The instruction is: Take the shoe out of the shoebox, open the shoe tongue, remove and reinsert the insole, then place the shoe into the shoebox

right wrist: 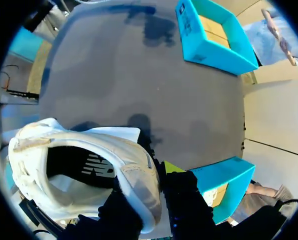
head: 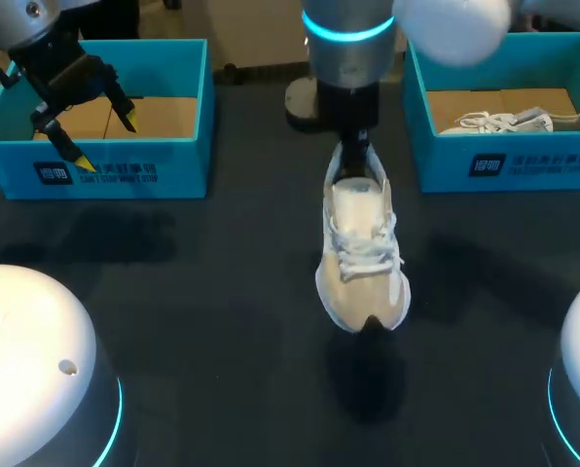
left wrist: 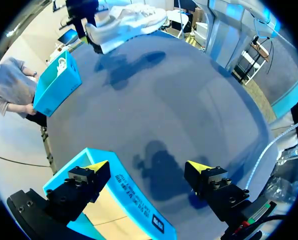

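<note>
The shoe point(head: 363, 258) hangs toe-down above the middle of the table point(head: 222, 292), its heel collar clamped between the fingers of my right gripper point(right wrist: 156, 182), while my left gripper point(left wrist: 148, 167) hovers with fingers wide apart over the shoebox point(head: 95, 170).

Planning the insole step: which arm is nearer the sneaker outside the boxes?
Right. The right arm holds the sneaker by its heel, jaws shut; left arm hangs over the left shoebox, apart.
</note>
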### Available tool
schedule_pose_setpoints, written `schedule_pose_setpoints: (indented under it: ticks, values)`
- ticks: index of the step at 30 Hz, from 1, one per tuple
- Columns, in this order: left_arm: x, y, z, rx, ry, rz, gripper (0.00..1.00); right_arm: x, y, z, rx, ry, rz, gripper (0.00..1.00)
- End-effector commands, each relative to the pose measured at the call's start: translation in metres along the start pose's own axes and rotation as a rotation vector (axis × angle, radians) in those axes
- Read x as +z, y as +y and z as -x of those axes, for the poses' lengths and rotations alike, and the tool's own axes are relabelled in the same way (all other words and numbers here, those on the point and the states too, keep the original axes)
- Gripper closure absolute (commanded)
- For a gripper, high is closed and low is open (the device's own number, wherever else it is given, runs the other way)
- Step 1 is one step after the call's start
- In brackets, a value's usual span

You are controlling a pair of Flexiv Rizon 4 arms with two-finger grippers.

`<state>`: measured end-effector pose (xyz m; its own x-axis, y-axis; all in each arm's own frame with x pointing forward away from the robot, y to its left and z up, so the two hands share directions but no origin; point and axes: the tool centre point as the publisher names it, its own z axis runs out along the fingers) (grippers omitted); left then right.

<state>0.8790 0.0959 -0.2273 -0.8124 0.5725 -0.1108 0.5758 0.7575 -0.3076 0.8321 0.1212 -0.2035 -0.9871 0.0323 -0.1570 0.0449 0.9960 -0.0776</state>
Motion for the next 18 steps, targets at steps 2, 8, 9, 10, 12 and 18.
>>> schedule_pose_setpoints:
  ticks: [2, 8, 9, 10, 12, 18]
  values:
    - [0.0, 0.0, 0.0, 0.001, 0.003, 0.002, 0.0, -0.021, -0.006, -0.002, -0.002, -0.004, 0.005, 1.0]
    - [-0.004, 0.009, -0.004, -0.021, 0.002, 0.017, 0.0, -0.021, -0.006, -0.002, -0.002, -0.004, 0.005, 1.0]
    - [-0.006, 0.01, -0.004, -0.022, 0.004, 0.019, 0.0, -0.021, -0.006, -0.002, -0.002, -0.004, 0.005, 1.0]
    - [-0.006, 0.011, -0.005, -0.022, 0.004, 0.019, 0.0, -0.021, -0.006, -0.002, -0.002, -0.004, 0.005, 1.0]
    - [-0.011, 0.014, -0.006, -0.043, -0.005, 0.02, 0.0, -0.021, -0.006, -0.002, -0.002, -0.004, 0.005, 1.0]
    - [-0.02, 0.018, 0.002, -0.325, -0.016, 0.125, 0.0, -0.046, -0.027, 0.013, 0.005, -0.026, -0.038, 1.0]
